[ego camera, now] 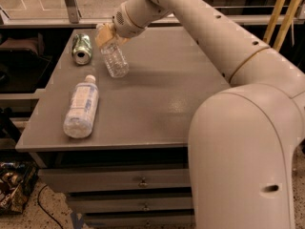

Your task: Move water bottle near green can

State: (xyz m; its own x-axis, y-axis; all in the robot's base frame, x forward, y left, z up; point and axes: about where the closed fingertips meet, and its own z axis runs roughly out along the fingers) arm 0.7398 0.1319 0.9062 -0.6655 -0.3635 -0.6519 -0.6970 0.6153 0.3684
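The water bottle [115, 58], small, clear and ribbed, is tilted with its neck in my gripper [106, 36] and its base close to the grey tabletop [162, 94]. The gripper is at the back left of the table, opening around the bottle's top. The green can [81, 48], green and silver, lies on its side at the table's back left corner, just left of the bottle, with a small gap between them.
A larger bottle with a wide white label [81, 107] lies on its side at the front left of the table. My white arm [228, 80] fills the right side of the view. Drawers [138, 180] sit below the tabletop.
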